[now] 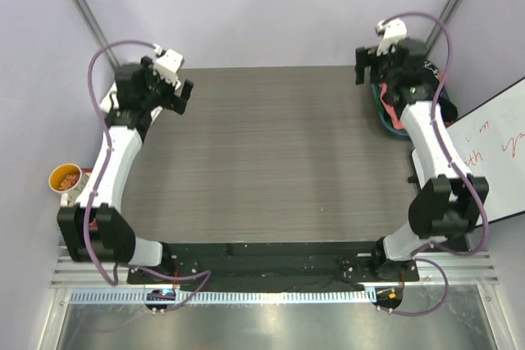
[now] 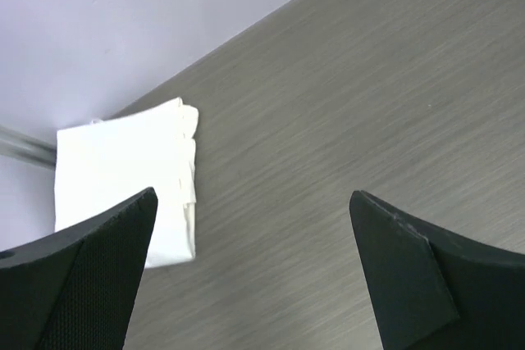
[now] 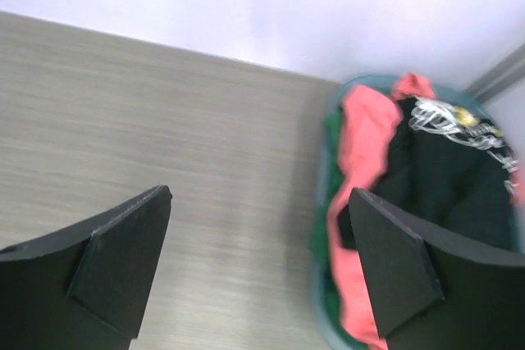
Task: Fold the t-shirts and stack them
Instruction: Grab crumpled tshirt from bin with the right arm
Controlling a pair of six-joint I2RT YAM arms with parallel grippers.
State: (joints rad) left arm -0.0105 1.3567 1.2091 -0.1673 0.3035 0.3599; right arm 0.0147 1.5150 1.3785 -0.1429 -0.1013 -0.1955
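1. the white tee (image 2: 123,178) lies folded at the left of the left wrist view, on the table (image 2: 353,112) close to the wall. the top view hides it behind the left arm. the coral tee (image 3: 361,145) and black tee (image 3: 451,186) are crumpled together in a bin (image 3: 361,81) at the right of the right wrist view, at the table's upper right corner in the top view.
2. the coral tee drapes over the black tee's edge. a pinch on one will likely drag the other out too, or the green cloth (image 3: 326,235) beside them. you would then have a knot on the table instead of one shirt.
3. your right gripper (image 3: 258,202) is spread wide with nothing in it. it hangs over bare table just left of the bin. if you close here you catch air, and if you come down short you hit the rim.
4. you cannot tell what the bin stands on. a sideways tug on snagged cloth could tip or slide it.
5. your left gripper (image 2: 254,198) is likewise wide open and empty, near the white tee. a low sweep there could scuff the folds open or shove the tee against the wall.
6. the right wrist view is blurred, so depth into the bin is hard to judge. go by the top view as well.
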